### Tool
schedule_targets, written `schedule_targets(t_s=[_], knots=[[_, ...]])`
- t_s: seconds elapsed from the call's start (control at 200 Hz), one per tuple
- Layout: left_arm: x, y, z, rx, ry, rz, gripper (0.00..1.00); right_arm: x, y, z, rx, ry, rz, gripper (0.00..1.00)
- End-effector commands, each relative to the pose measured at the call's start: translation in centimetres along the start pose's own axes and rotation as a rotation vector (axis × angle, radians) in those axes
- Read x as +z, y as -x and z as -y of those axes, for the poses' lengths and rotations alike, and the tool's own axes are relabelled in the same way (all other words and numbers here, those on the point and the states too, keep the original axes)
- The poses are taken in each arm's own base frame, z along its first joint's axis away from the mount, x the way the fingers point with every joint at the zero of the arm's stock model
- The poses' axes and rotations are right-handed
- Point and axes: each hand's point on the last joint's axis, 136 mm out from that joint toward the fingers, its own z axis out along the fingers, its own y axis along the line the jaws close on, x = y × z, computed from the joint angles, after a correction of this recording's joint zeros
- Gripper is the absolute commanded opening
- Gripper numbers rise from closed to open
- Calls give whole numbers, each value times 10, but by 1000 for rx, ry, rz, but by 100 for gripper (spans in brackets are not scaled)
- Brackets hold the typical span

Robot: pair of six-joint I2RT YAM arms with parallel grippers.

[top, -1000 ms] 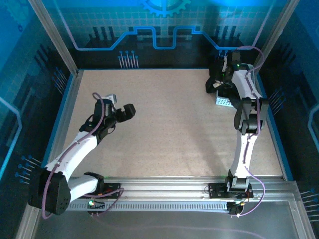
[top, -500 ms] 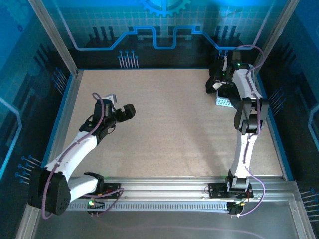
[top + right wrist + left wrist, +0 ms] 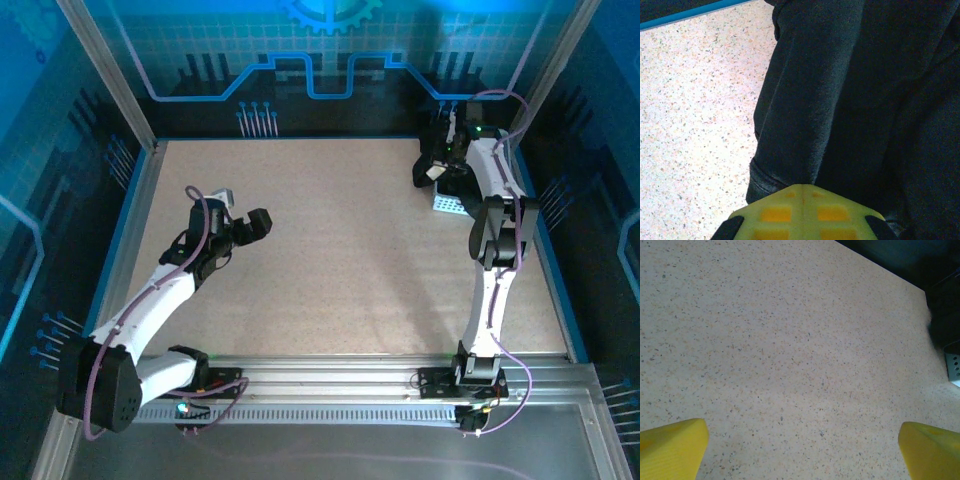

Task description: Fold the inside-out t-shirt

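— So, where's the t-shirt (image 3: pixel 850 90)?
— Bunched at the upper right of the overhead view, by the grey tray (image 3: pixel 450 205) (dark on dark, hard to outline).
— And the arms?
— The right end effector (image 3: pixel 805 192) is clenched against a rolled hem; whether cloth is caught, I can't tell. The left end effector (image 3: pixel 800 442) is spread wide over bare table (image 3: pixel 790 340), grasping nothing.
— Handling?
— Soft, light and floppy, I'd judge; it'll sag and drag. Best taken at a hem or shoulder seam, not mid-panel.
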Motion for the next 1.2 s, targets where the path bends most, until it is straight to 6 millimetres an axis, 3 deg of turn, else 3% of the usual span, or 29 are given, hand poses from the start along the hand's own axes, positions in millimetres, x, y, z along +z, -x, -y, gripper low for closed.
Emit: schedule_targets(t_s=[0.0,0.04,0.09,0.15,0.245,0.335,0.49,0.57,0.95,1.035,1.196], knots=[[-6,6,8,30,-23,18,99,-13,7,-6,-9,7,18,1],[-6,7,9,30,-24,21,99,-15,8,-6,-10,2,22,7],[-6,7,9,30,-25,20,99,-14,7,-4,-7,2,19,24],[-6,6,8,30,-23,19,99,-10,4,-1,-1,-5,8,38],[-6,5,8,31,-23,18,99,1,-2,2,1,-7,-17,47],[-6,5,8,31,-22,16,99,10,-8,2,3,1,-42,49],[-6,5,7,31,-20,18,99,18,-13,0,8,14,-55,44],[-5,5,7,31,-21,17,99,18,-12,0,9,14,-54,34],[-1,3,7,23,-21,7,99,-14,6,0,-39,-39,15,2],[-2,3,7,22,-19,4,99,-33,15,-6,-43,-24,57,0],[-3,4,9,19,-27,1,99,-101,42,-22,-86,-33,205,0]])
